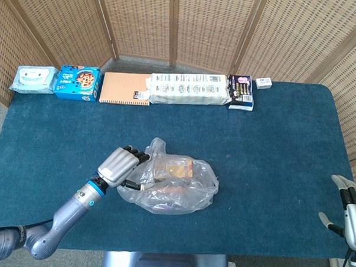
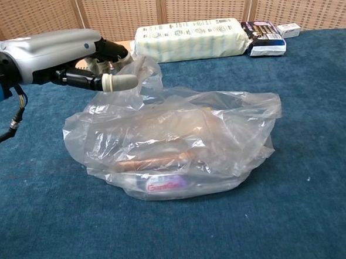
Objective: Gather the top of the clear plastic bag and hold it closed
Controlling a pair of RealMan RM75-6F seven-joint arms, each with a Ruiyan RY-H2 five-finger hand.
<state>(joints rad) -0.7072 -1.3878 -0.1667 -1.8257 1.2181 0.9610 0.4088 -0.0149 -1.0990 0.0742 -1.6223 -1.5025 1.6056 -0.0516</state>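
On the blue table (image 1: 272,132), the clear plastic bag (image 1: 173,186) lies mid-table, mouth mostly loose. The left hand (image 1: 122,166) pinches 1 raised fold; the right hand (image 1: 352,206) idles, fingers spread, empty.

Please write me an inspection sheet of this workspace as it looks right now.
Surface: blue table, carpeted.
Job's things: clear bag with packaged goods inside, top not yet gathered shut.
Clutter: wipes, cookie box, notebook, long white pack, dark pack, small white box along the far edge.
Hands: left hand touches the bag's raised corner; right hand apart at the table's right edge, fingers spread.
Cables: thin wire at left wrist.
Surroundings: wicker screens.
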